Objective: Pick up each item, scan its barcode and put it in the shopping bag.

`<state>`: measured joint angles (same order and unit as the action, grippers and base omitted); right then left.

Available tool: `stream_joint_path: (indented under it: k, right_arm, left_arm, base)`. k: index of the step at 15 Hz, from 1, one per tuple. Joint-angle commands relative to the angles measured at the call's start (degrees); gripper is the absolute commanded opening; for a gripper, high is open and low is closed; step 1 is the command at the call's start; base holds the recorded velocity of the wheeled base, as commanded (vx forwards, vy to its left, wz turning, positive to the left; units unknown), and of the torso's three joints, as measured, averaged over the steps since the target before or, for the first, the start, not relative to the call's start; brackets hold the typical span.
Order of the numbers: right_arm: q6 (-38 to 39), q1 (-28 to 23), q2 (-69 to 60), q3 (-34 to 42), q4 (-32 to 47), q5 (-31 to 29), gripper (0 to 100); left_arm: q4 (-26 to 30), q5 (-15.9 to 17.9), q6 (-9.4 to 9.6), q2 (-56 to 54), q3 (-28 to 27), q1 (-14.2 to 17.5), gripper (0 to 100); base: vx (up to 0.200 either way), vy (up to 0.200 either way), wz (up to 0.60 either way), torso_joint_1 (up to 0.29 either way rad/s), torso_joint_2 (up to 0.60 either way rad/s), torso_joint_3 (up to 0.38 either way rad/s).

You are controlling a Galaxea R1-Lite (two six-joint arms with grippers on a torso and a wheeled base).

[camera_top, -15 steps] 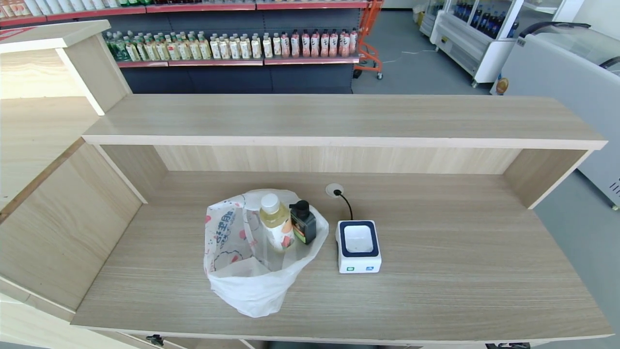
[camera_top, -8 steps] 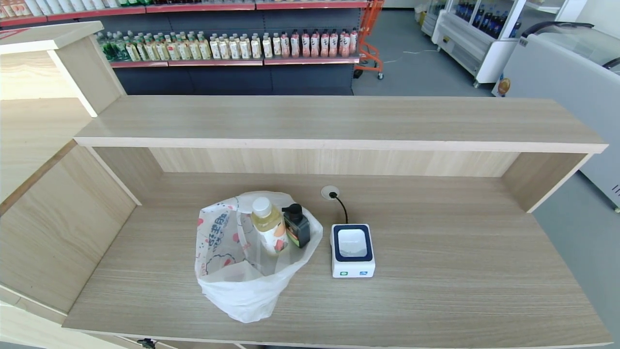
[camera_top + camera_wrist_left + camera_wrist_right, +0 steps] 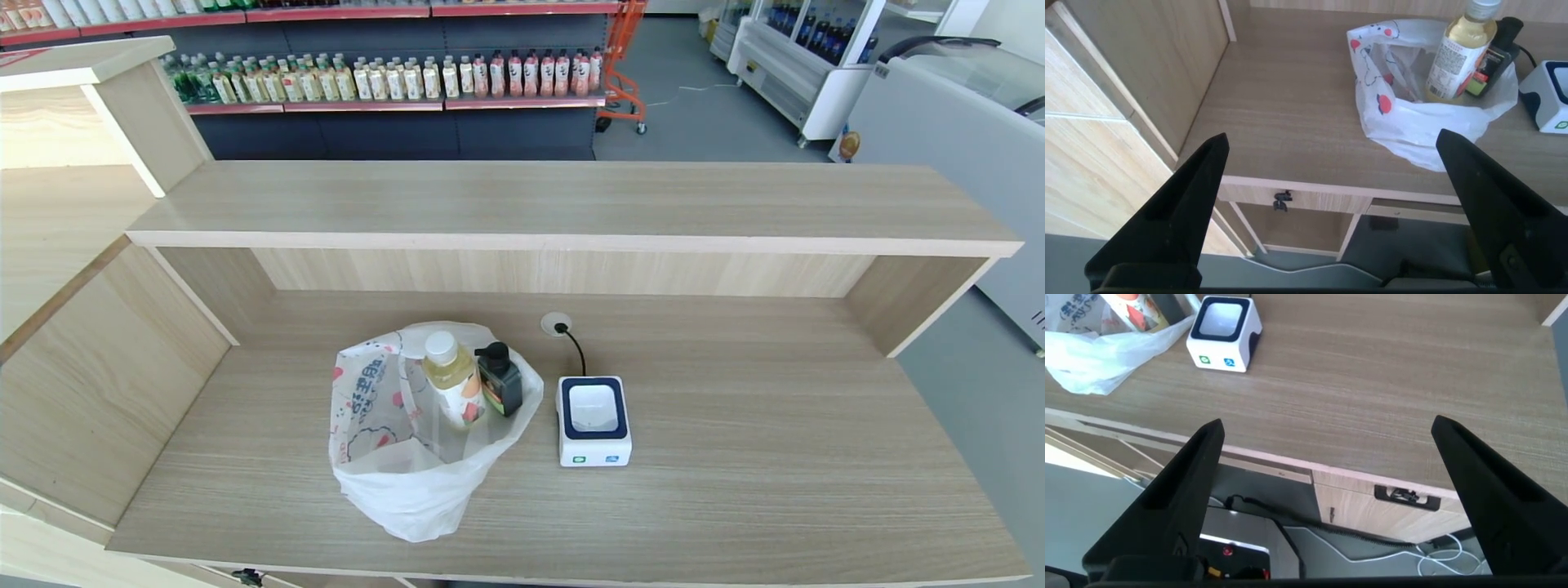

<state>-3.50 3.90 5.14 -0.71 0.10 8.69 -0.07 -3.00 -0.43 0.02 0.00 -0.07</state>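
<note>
bottles bagged, both grippers empty

the shopping bag stands on the counter just beside the scanner; its plastic hides the lower parts of the tea bottle and dark bottle. left gripper and right gripper hang off the near edge, fingers wide apart, touching nothing.

A white shopping bag printed with red shapes stands open on the wooden counter, left of centre. Inside it a pale yellow drink bottle with a white cap stands upright, a dark bottle with a black top just to its right. Right of the bag sits a white scanner with a dark-framed window; its black cable runs back to a round hole in the counter
</note>
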Motion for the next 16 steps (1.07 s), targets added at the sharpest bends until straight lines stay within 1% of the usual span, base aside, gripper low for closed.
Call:
stream_joint_path:
  k: [1,14,15,16]
  right_arm:
    - [0.0,0.1,0.2,0.0,0.0,0.0,100]
    - [0.0,0.0,0.0,0.0,-0.2,-0.3,100]
    - [-0.1,-0.6,-0.4,0.0,-0.1,-0.3,100]
    - [-0.6,-3.7,-4.1,0.0,0.1,0.0,100]
  left_arm:
    - [0.0,0.0,-0.01,0.0,0.0,0.1,100]
    - [0.0,0.0,-0.01,0.0,0.0,0.1,100]
    - [0.0,0.0,-0.01,0.0,0.0,0.1,100]
    - [0.0,0.0,-0.01,0.0,0.0,0.1,100]
  base:
    - [0.000,0.000,0.00,0.000,0.00,0.000]
    - [0.000,0.000,0.00,0.000,0.00,0.000]
    - [0.000,0.000,0.00,0.000,0.00,0.000]
    - [0.000,0.000,0.00,0.000,0.00,0.000]
